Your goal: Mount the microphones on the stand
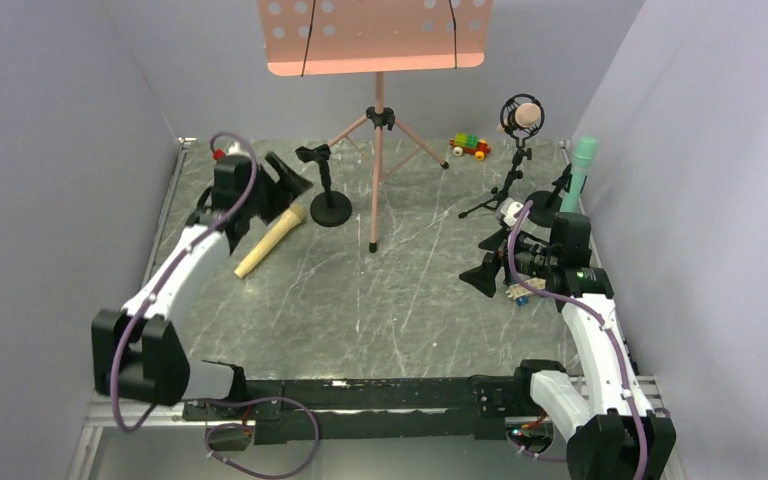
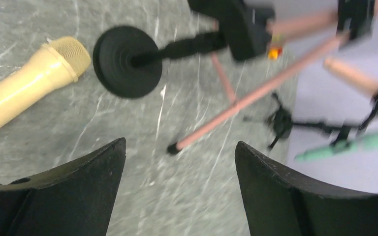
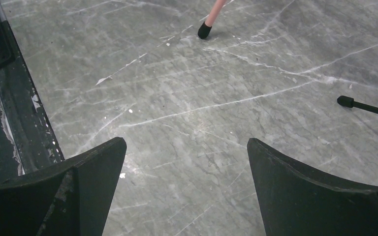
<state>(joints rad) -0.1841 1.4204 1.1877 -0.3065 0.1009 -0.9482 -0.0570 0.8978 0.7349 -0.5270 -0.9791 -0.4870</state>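
Note:
The pale yellow microphone [image 1: 270,240] lies flat on the table at the left; the left wrist view shows it [image 2: 29,83] up and left of my jaws. My left gripper [image 1: 295,180] [image 2: 180,142] is open and empty, hovering between it and the small black round-base stand [image 1: 328,200] [image 2: 127,61] with an empty clip [image 1: 312,153]. The salmon pink microphone [image 1: 523,118] sits in a black tripod stand at the back right. The teal green microphone [image 1: 582,170] [image 2: 347,144] stands in a holder at the far right. My right gripper [image 1: 480,262] [image 3: 186,141] is open and empty over bare table.
A pink music stand [image 1: 378,120] on a tripod stands at the back centre; one foot [image 3: 205,29] shows in the right wrist view. A toy car [image 1: 469,146] sits at the back, another [image 1: 516,293] by my right gripper. A black tripod leg [image 3: 364,104] lies right.

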